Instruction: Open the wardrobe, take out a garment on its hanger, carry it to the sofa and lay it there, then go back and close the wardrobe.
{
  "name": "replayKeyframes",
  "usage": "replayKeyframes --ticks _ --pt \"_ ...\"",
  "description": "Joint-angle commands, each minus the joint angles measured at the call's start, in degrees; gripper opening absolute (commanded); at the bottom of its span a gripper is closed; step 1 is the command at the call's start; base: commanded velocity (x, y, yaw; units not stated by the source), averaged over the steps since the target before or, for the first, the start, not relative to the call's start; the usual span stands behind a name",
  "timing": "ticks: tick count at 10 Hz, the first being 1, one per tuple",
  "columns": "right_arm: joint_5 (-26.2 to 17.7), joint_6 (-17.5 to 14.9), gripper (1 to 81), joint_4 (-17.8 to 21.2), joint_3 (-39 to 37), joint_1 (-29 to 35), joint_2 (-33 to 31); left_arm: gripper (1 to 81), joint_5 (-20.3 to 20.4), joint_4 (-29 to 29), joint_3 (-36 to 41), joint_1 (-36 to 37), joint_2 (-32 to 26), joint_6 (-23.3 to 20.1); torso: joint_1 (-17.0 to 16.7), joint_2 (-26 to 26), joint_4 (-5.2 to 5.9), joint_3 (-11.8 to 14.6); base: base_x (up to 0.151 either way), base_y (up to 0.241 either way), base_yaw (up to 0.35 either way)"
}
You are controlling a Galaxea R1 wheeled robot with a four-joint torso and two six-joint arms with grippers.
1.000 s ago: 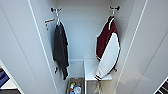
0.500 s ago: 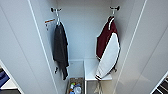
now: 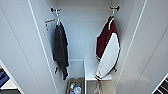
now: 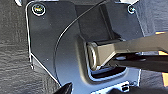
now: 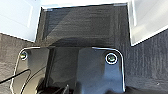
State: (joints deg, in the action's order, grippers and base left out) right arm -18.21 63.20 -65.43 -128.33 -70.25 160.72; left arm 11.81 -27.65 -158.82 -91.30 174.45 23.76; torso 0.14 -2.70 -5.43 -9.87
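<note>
with both doors swung wide, the wardrobe (image 3: 82,37) presents its white interior to the head view, the left door (image 3: 22,50) and right door (image 3: 150,50) framing the opening on either side. on the right, the garment (image 3: 108,51), a maroon jacket with white sleeves and a striped cuff, hangs from a thin white hanger (image 3: 111,18) whose hook rests on a dark hook (image 3: 115,8) high on the back wall. on the left, well apart from it, a dark grey-black garment (image 3: 60,50) hangs from a second wall hook (image 3: 53,10), with an orange-edged tag (image 3: 49,22) just beside it on the left inner wall. below the jacket, a white shelf (image 3: 91,68) spans the right half of the cabinet, the jacket's lower sleeve hanging in front of its edge. at the bottom of the wardrobe, left of the shelf, a small basket (image 3: 75,86) holds coloured items too blurred to identify. dark carpet (image 5: 82,22) appears in the right wrist view, bounded by the pale door panels and the cabinet's lower edge. whether either gripper is spread or closed cannot be told, since the wrist views give the robot's own dark plates and no distinct fingers.
</note>
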Motion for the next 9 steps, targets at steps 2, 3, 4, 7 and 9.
replayKeyframes --ticks 2,3,4,7,9 --pt "10.4 1.1 81.1 8.6 -11.7 -5.0 3.3 81.1 -3.2 -0.7 -0.1 1.3 0.0 -0.6 0.0 0.0 0.00 0.0 0.000 0.000 0.000" --pt "10.8 0.8 81.1 8.5 -14.5 -8.3 5.2 81.1 -3.2 -0.7 -0.1 1.3 -0.1 -0.8 0.0 0.0 0.00 0.0 0.000 0.000 0.000" --pt "11.3 0.9 81.1 8.5 -16.9 -10.3 6.7 81.1 -3.3 -0.7 -0.1 1.3 -0.2 -1.0 0.0 0.0 0.00 0.0 0.000 0.000 0.000" --pt "17.4 1.1 81.1 8.6 -21.3 -15.2 9.0 81.1 -4.3 -0.7 -0.2 1.6 -0.6 -1.0 0.0 0.0 0.00 0.0 0.000 0.000 0.000" --pt "20.5 -0.8 81.1 9.7 -22.7 -17.6 9.1 81.1 -4.2 -0.7 -0.1 1.6 -0.4 -0.9 0.0 0.0 0.00 0.0 0.000 0.000 0.000"
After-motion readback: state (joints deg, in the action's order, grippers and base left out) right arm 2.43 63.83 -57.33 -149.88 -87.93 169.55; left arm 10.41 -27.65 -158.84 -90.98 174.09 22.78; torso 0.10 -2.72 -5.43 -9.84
